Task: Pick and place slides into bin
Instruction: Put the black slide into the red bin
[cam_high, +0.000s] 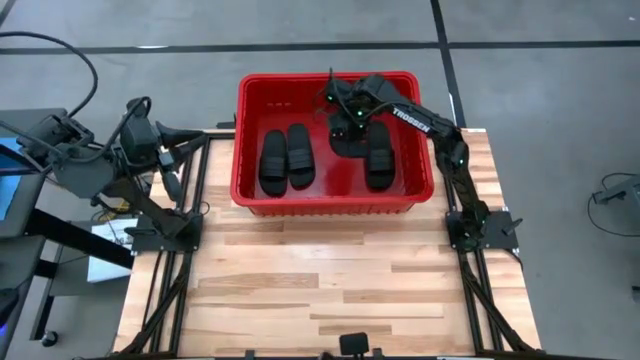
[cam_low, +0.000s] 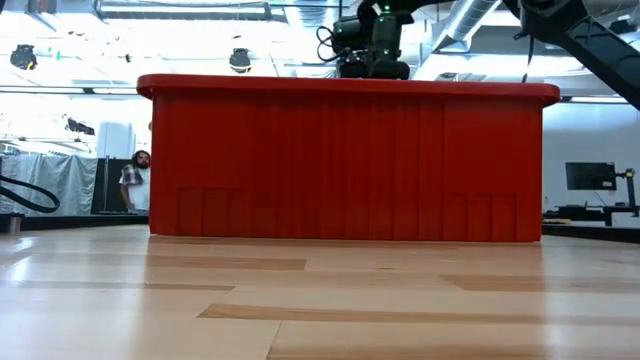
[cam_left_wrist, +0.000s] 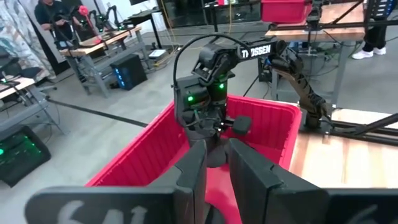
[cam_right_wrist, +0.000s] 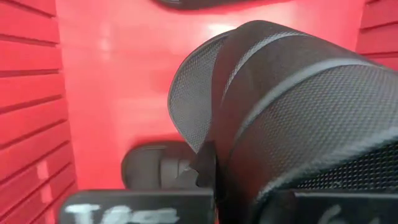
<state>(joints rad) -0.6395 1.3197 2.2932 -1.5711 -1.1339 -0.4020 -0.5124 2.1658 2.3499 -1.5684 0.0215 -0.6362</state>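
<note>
The right gripper (cam_high: 347, 120) is lowered inside the bin (cam_high: 250, 95), its fingers (cam_right_wrist: 202, 168) clamped on a slide (cam_right_wrist: 298, 99) held at the strap. Just beside those fingers another slide (cam_high: 379, 158) lies flat; two more slides (cam_high: 287, 158) lie side by side, well apart. The left gripper (cam_left_wrist: 217, 168), fingers nearly closed and empty, is held off the desk (cam_high: 330, 280).

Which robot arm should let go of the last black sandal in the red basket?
The right arm. Its gripper hangs over the bin with the fourth slide at its fingers. Three slides already lie inside. The left gripper waits outside, left of the bin.
</note>
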